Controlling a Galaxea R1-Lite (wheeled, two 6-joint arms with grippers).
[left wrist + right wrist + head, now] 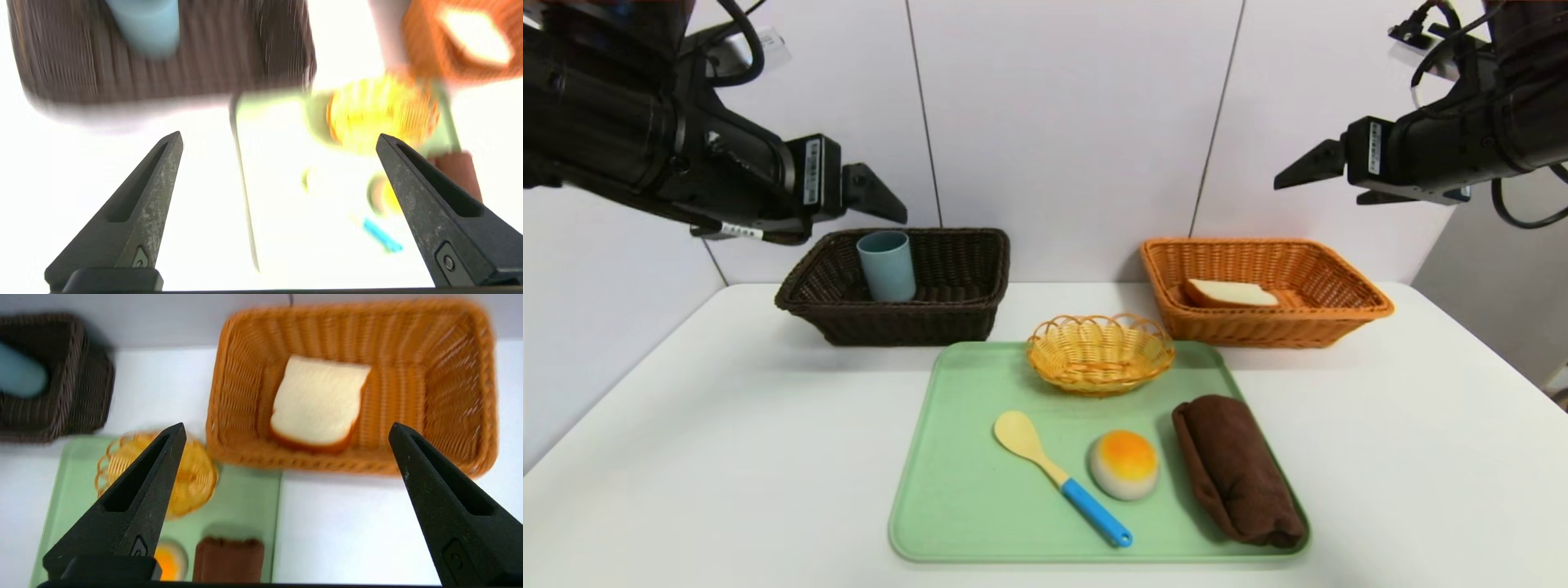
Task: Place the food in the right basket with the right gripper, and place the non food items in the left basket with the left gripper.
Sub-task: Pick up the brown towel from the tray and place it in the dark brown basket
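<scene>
**One of each sorted, three things left on the tray**

Both my pincers hang high above the white table, empty. My left gripper (876, 193) sits by the near-right corner of the dark brown rectangular wicker basket (980, 282), fingers spread wide apart with nothing between them. My right gripper (1311, 167) hovers up by the orange-tan rectangular wicker basket (1347, 314), its fingers equally wide and empty.

The grey-blue cup (886, 265) stands upright in the dark basket, and the thick white bread slice with its brown crust (1229, 293) lies flat in the orange one. On the flat green tray (947, 498) remain the pale wooden spoon with a bright blue handle (1062, 476), the round white bun with an orange-yellow top (1124, 464) just beside it, and the rolled dark brown towel (1235, 469) along the tray's right edge. The small round yellow wicker basket (1100, 353) stays at the tray's far end.

I judge I am between picks. The bun belongs to my right pincer: I would descend between spoon and towel, fingers straddling it, and close gently. Spoon and towel fall to my left.
</scene>
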